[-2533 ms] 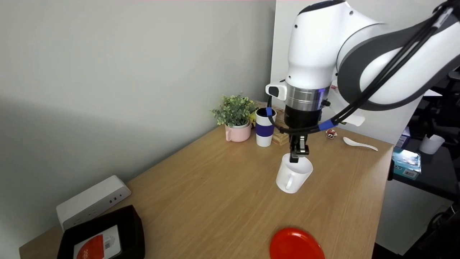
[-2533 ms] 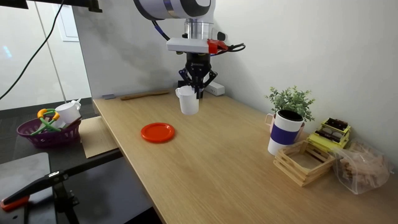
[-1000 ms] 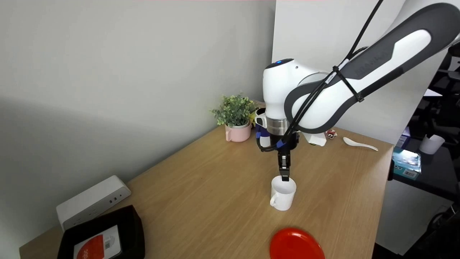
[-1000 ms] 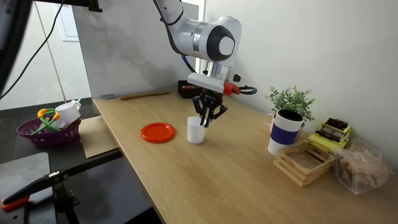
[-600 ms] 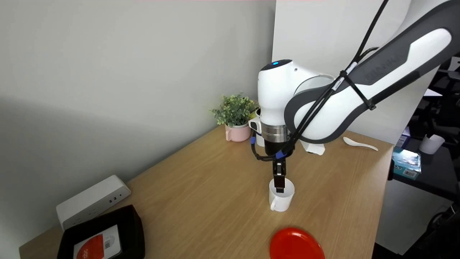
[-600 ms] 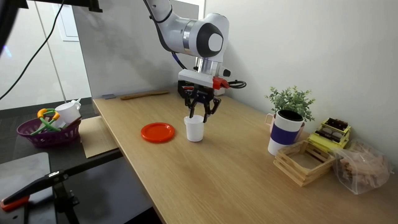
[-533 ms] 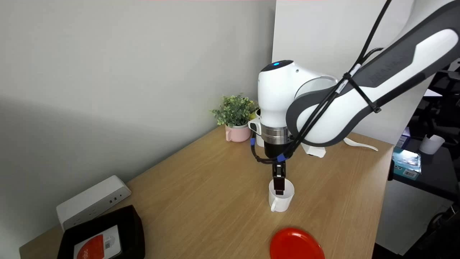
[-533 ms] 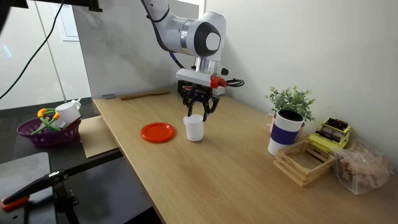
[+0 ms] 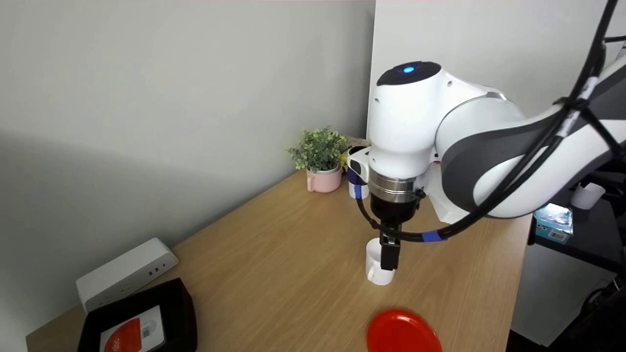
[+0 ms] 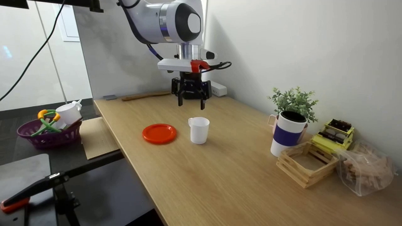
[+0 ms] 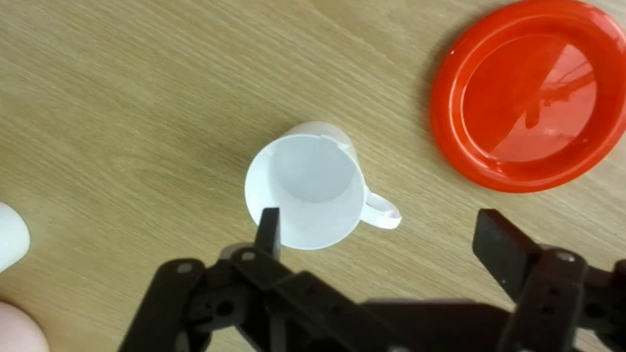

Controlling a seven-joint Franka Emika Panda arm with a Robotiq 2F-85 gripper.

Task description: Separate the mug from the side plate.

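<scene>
place: lab-like | robot arm (image 9: 406, 122) with cables (image 9: 469, 218) | wood-grain tabletop (image 10: 226, 188) | power strip (image 9: 127, 271)

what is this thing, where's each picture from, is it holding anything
It's a robot arm ending in a black claw. Two pictures come from cameras outside the robot, viewing the table from different places; the third comes from its wrist camera, looking down. On the table, a white mug stands upright beside a red side plate, not touching it; a leafy plant, a tall banded cup and a wooden crate are there too. The claw is open, holding nothing.
</scene>
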